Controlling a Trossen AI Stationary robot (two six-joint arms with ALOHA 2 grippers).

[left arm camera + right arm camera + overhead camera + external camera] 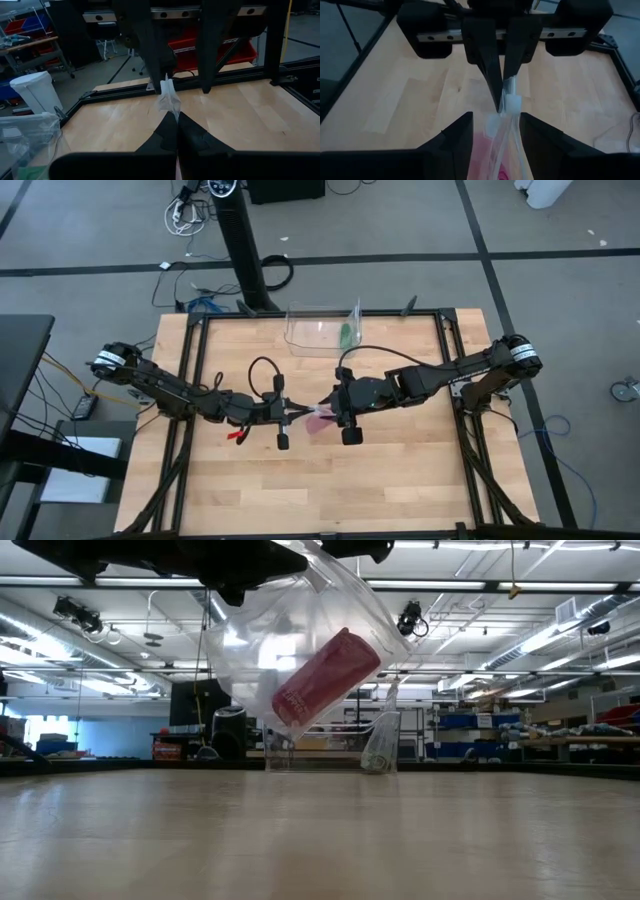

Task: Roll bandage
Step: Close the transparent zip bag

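While the left hand (292, 414) pinches the clear bag (300, 650) aloft, the right hand (333, 408) stands parted around it.

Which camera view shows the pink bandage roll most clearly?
The low view: the bandage roll hangs tilted inside a clear bag above the table. The high view shows a small pink patch, the right wrist view only its edge, and the left wrist view none.
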